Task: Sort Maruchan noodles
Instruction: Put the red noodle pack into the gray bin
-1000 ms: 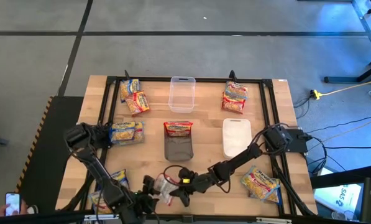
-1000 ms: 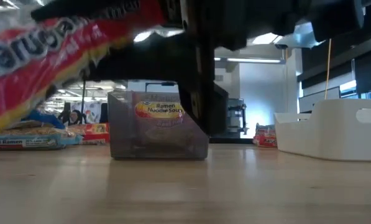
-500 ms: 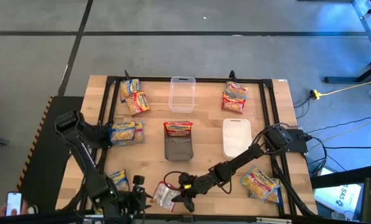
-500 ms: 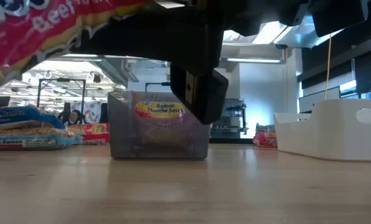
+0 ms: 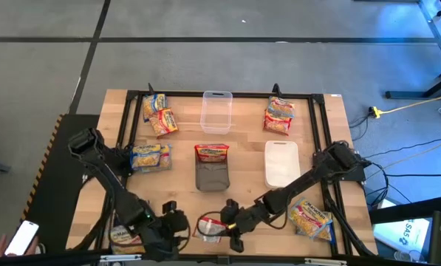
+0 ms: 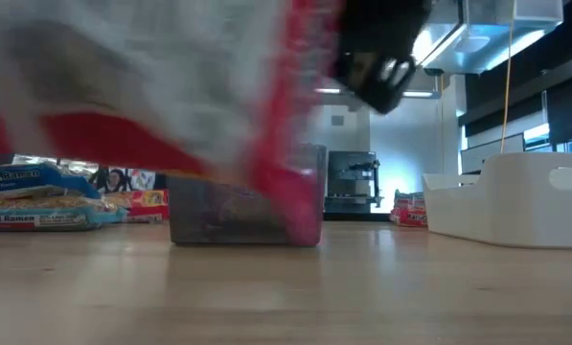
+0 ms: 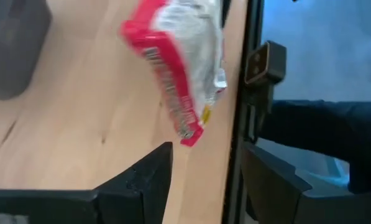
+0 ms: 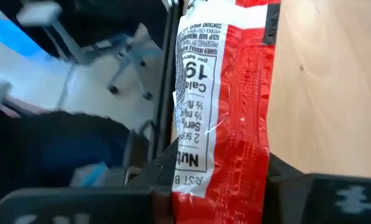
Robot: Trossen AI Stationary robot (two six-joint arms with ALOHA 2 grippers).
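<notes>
A red-labelled Maruchan packet (image 5: 209,227) hangs near the table's near edge, between my two grippers. My right gripper (image 5: 231,224) is shut on it and reaches in from the right. My left gripper (image 5: 174,222) is open, just left of the packet and not touching it. In the left wrist view the packet (image 7: 179,74) floats ahead of the open left gripper (image 7: 204,168). Close to the low camera, the packet (image 6: 171,105) is a red-and-white blur. Other packets lie flat on the table: far left (image 5: 159,114), left (image 5: 150,157), far right (image 5: 279,114), near right (image 5: 310,216). My right gripper (image 8: 219,171) pinches the red packet by one end (image 8: 216,180) between its two fingers, coming about level from the table's right. The packet runs straight on ahead of the fingers, its printed back showing. It looks lifted clear of the table.
A grey container (image 5: 211,177) sits mid-table with a red packet (image 5: 213,153) at its far end. A clear container (image 5: 216,111) stands farther back, and a white one (image 5: 281,162) to the right. Another packet (image 5: 124,235) lies under my left arm. A black frame (image 5: 320,133) rims the table.
My right gripper has moved toward the table's right, carrying the red packet with it. The gap between the packet and my left gripper has grown. In the low view the packet has swung from a slanted, readable face into a blur close to the camera.
</notes>
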